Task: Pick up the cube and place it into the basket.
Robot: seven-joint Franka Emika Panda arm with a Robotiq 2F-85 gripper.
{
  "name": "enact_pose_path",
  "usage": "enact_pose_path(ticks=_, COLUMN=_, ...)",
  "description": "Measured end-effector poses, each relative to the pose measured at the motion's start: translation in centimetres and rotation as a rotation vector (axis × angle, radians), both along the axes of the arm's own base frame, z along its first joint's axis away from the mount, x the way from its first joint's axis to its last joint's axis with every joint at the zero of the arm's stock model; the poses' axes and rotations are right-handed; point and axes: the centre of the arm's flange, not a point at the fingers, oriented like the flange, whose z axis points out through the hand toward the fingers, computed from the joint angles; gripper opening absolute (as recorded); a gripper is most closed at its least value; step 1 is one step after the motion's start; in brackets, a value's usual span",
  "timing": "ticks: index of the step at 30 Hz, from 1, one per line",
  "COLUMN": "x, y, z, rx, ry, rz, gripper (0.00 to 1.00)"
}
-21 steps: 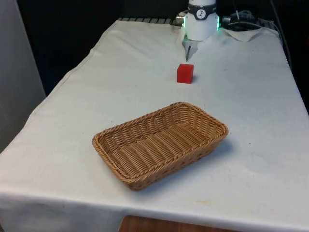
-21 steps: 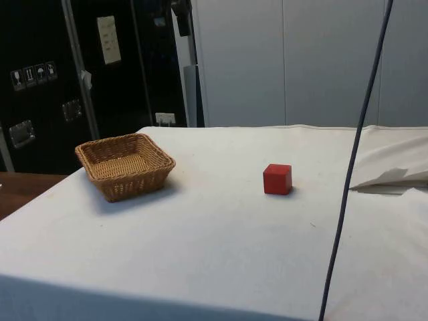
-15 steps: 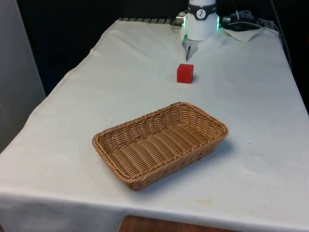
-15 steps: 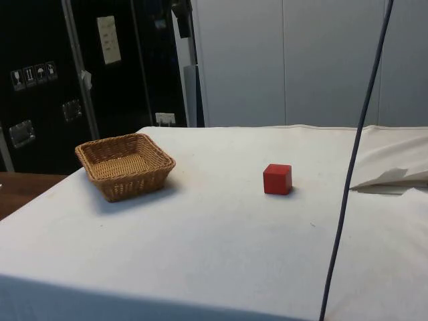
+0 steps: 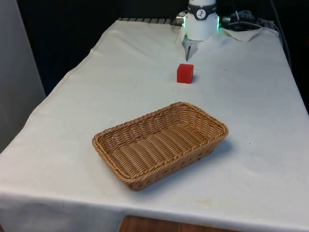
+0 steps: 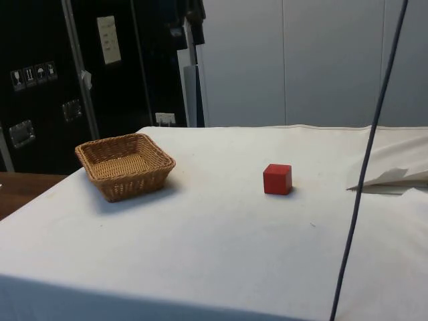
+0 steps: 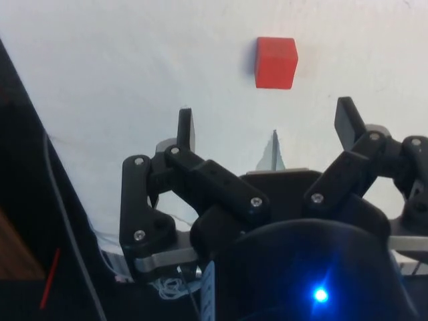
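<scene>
- My gripper (image 7: 265,127) hangs high above the cloth with its jaws spread wide and nothing between them; the two fingertips (image 7: 185,125) stand well apart.
- The red cube (image 5: 185,73) sits flat on the table (image 5: 72,101), well apart from the basket (image 5: 160,143). In the front view the cube lies at about 1 o'clock from the basket; in the side view it stands at 3 o'clock of it.
- From my wrist, the cube lies ahead of my fingers, not between them. If I drop straight down from here, I judge I would close on bare cloth.
- The cube's faces look slightly turned against my jaw line. If I close without squaring up, I could pinch it on its edges and have it twist or pop out.
- Going too deep could snag the white cloth and drag it, shifting both cube and basket.
- The basket walls flare and stand proud; carrying the cube too low could clip the rim (image 6: 158,155) and jar it loose.
</scene>
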Motion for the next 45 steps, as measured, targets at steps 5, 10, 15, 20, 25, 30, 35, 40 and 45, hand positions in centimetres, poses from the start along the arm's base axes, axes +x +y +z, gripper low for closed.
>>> enact_pose_path(ticks=5, x=-1.7, y=-0.4, z=-0.7, rx=0.003, ry=-0.011, rz=-0.002, gripper=1.0)
enact_pose_path(ticks=10, x=-2.5, y=-0.6, z=-1.1, rx=0.003, ry=-0.014, rz=-0.001, gripper=1.0)
enact_pose_path(ticks=15, x=-4.3, y=-1.0, z=-1.9, rx=0.008, ry=-0.027, rz=-0.003, gripper=1.0)
enact_pose_path(ticks=20, x=-5.4, y=-1.2, z=-2.4, rx=0.012, ry=-0.037, rz=-0.005, gripper=1.0)
enact_pose_path(ticks=25, x=-7.0, y=-1.4, z=-3.2, rx=0.017, ry=-0.05, rz=-0.005, gripper=1.0)
enact_pose_path(ticks=30, x=-8.4, y=-1.5, z=-4.1, rx=0.021, ry=-0.061, rz=-0.003, gripper=1.0)
enact_pose_path(ticks=35, x=-9.7, y=-1.5, z=-5.0, rx=0.019, ry=-0.076, rz=0.002, gripper=1.0)
enact_pose_path(ticks=40, x=-10.8, y=-1.5, z=-5.7, rx=0.005, ry=-0.086, rz=0.007, gripper=1.0)
enact_pose_path(ticks=45, x=-11.7, y=-1.4, z=-6.3, rx=-0.009, ry=-0.096, rz=0.014, gripper=1.0)
